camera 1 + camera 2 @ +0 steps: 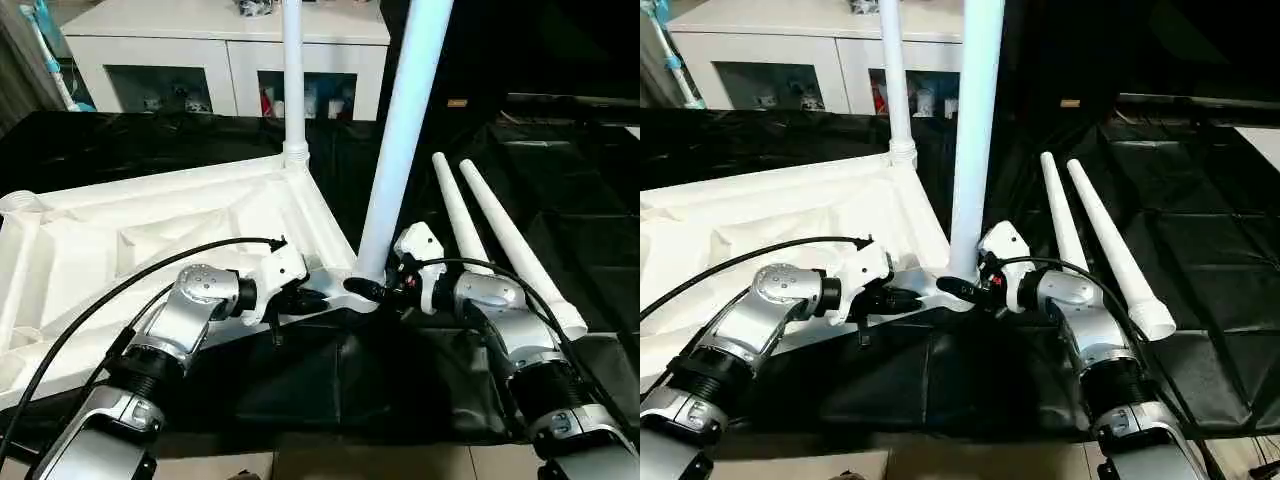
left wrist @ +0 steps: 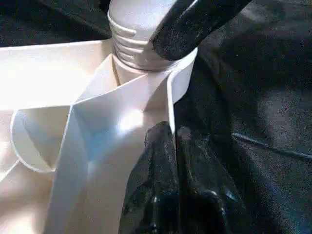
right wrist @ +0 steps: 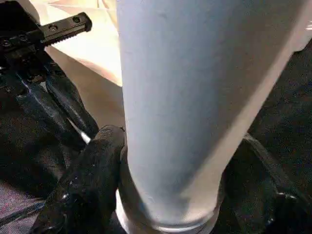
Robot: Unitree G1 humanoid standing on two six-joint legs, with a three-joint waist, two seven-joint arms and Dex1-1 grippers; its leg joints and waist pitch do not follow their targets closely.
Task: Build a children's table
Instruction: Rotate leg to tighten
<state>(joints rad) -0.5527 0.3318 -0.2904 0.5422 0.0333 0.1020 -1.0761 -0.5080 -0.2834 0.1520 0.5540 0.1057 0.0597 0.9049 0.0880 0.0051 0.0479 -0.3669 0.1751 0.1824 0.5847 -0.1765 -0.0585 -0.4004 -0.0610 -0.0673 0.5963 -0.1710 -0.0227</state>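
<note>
Closest to the head camera are the robot's two silver forearms, reaching in from the bottom corners toward the near corner of the upside-down children's table top (image 1: 150, 225). The top lies ribbed side up on the black-draped table (image 1: 590, 200), taking up the left half of the scene.

Two legs are already standing in corner sockets. The near leg (image 1: 400, 130) rises from the corner socket right between the grippers, and the far leg (image 1: 293, 75) stands in the next corner back. Two more loose legs (image 1: 500, 235) lie side by side on the black cloth just to the right, thick ends toward the robot.

The right gripper (image 3: 170, 185) has its two black fingers (image 3: 85, 185) around the base of the near leg, one on each side and right up against the tube, just above the socket. So it's clamped on that leg, fairly wide because the tube is fat there.

The left gripper (image 2: 175, 141) is pinched closed, fingers pressed together on the thin edge wall of the table top, right beside that same corner socket. You can see the leg's ridged collar sitting in the socket (image 2: 141, 48) in the left wrist view.

Behind it all there's a white cabinet with glass doors (image 1: 225, 70).
</note>
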